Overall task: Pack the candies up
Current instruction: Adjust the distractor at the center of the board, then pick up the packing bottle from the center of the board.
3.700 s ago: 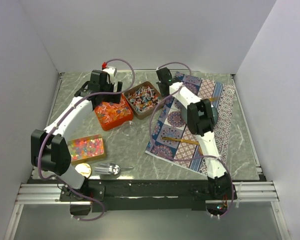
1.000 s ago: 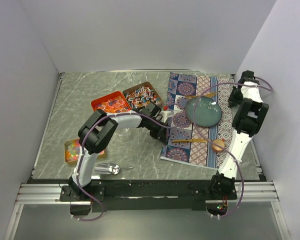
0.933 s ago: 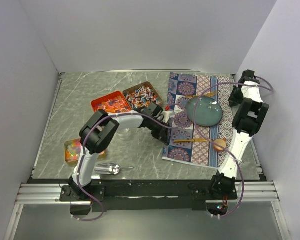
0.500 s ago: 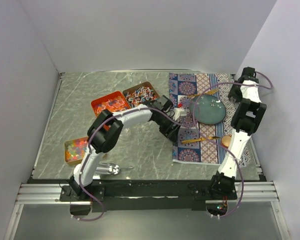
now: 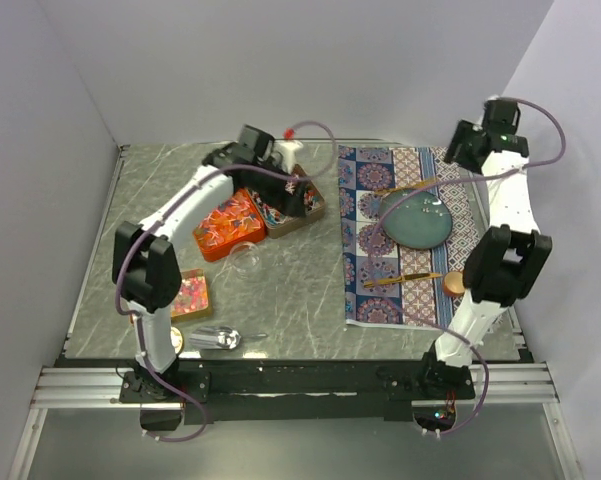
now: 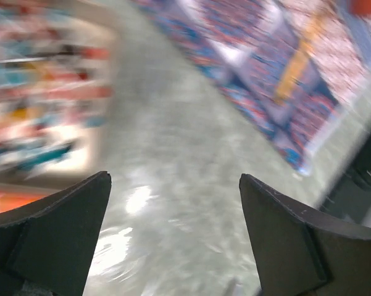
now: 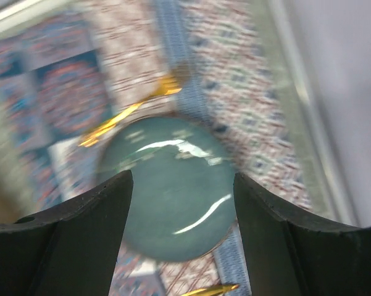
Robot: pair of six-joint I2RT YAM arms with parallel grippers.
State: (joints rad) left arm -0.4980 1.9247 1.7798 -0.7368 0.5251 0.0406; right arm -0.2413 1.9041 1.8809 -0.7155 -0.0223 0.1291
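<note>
A teal plate (image 5: pixel 412 218) rests on a patterned mat (image 5: pixel 365 190) between two gold utensils (image 5: pixel 405 186).

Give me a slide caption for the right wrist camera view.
Open right pincer above a teal plate on a patterned placemat, gold utensil alongside.

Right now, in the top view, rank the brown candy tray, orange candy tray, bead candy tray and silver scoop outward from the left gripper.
1. Brown candy tray, overlapped by the left gripper.
2. Orange candy tray, just left of it.
3. Bead candy tray, near left.
4. Silver scoop, at the near edge.
</note>
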